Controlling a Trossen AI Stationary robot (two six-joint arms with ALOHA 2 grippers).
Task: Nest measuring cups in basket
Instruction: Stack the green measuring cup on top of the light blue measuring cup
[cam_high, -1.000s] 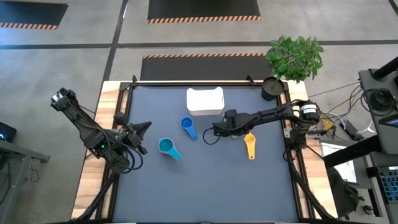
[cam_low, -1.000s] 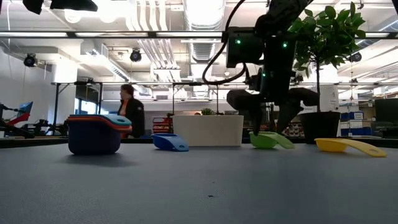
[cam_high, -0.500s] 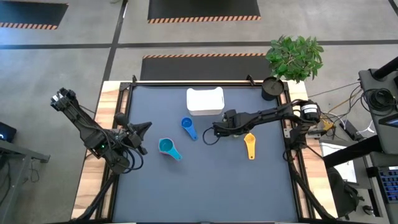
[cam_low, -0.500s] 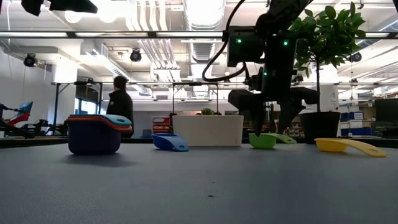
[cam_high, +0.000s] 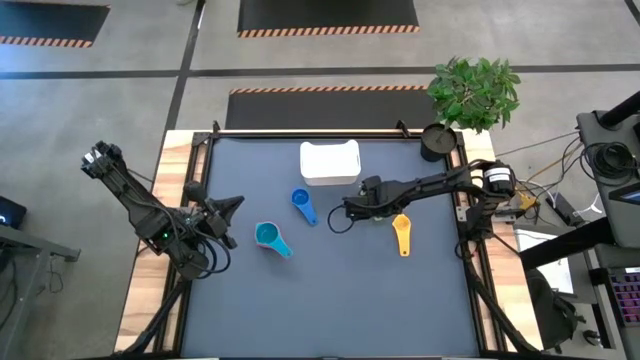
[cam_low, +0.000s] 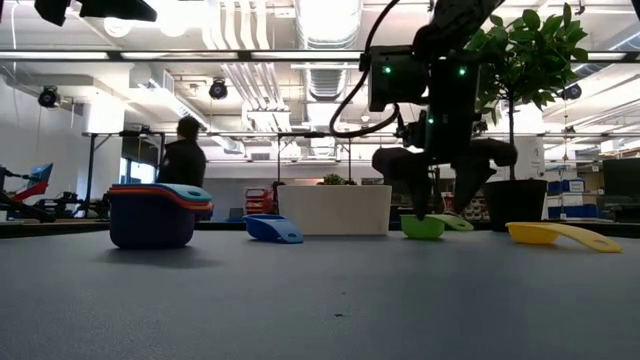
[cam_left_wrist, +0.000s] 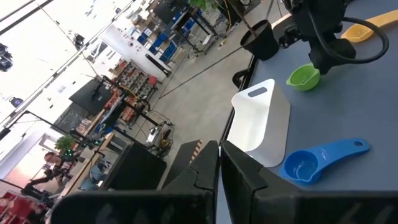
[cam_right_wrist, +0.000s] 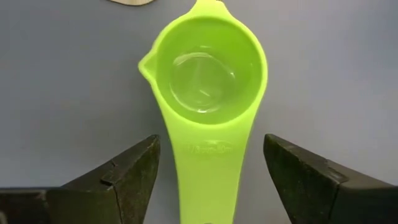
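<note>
Right gripper (cam_right_wrist: 208, 171), fingers spread wide, straddles the green cup's (cam_right_wrist: 208, 93) handle on the table near the basket (cam_high: 330, 162) (apparently empty) — blue (cam_high: 302, 204), yellow (cam_high: 401, 235) and stacked cups (cam_low: 160, 213) remain outside. Left gripper (cam_high: 222, 212), apparently closed, waits.

— What's your table (cam_high: 330, 300) carrying?

— A dark mat in a wooden frame. The white basket (cam_high: 329, 162) sits upper centre; the blue cup (cam_high: 301, 203) and teal cup (cam_high: 270, 238) lie left of centre.

— And to the right?

— You'll find the green cup (cam_right_wrist: 208, 81) flat on the mat, the yellow cup (cam_high: 402, 235) right of centre, and a black round plant pot at the upper right corner.
</note>
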